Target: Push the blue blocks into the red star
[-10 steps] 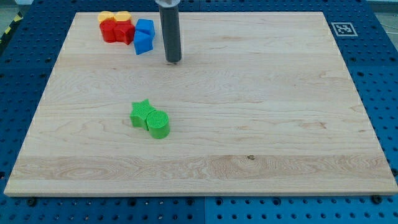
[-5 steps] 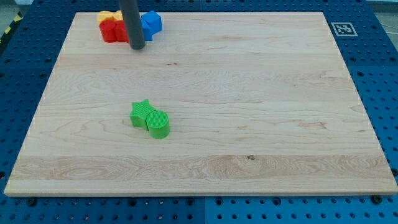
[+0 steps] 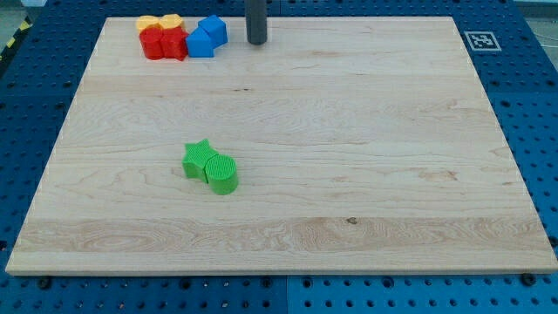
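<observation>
The 2 blue blocks (image 3: 206, 37) lie at the view's top left, touching the red star (image 3: 167, 43), just left of the tip (image 3: 255, 42). The rod stands upright, holds nothing and touches no block.

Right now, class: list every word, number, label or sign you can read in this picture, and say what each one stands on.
No readable words, letters or numbers anywhere.
One sign only: a black-and-white square marker on the blue surface, just right of the wooden board, toward the view's top right; it is a coded pattern, not text.
The coloured blocks show no print.
</observation>
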You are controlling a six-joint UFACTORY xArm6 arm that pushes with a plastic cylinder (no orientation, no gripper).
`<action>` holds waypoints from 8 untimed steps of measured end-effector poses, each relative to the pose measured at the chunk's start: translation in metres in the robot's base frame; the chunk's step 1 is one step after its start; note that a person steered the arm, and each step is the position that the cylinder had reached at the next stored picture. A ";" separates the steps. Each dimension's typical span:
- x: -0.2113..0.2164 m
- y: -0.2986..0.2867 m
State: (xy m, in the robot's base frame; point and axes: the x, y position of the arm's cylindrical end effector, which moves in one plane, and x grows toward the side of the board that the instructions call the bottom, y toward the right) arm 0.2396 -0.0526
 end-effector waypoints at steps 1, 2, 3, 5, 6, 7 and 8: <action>-0.017 -0.022; -0.017 -0.038; -0.012 -0.025; -0.013 -0.033; -0.014 -0.044; -0.015 -0.054; -0.015 -0.051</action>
